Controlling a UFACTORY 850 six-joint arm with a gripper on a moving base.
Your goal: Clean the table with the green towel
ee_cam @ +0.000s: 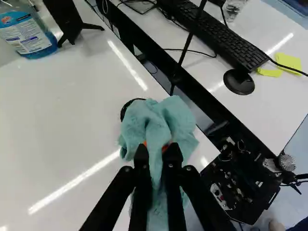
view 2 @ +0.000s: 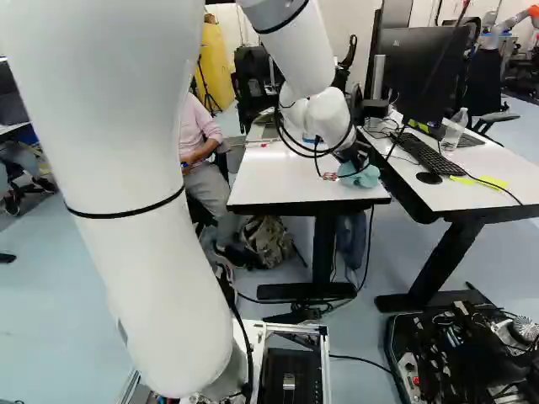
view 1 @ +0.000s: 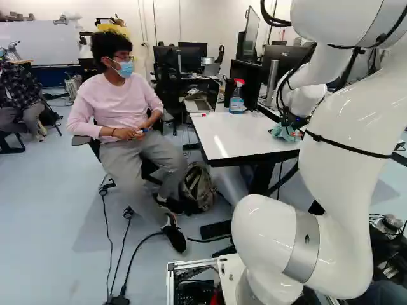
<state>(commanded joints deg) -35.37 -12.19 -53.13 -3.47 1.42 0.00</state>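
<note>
While towel (ee_cam: 159,122) in claw (view 2: 357,160) — blue-filled bottle (view 1: 236,103)

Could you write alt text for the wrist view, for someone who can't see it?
A black gripper pinches a bunched green towel near the edge of a white table. A blue-labelled bottle stands on it too; a second table alongside holds a keyboard.
</note>
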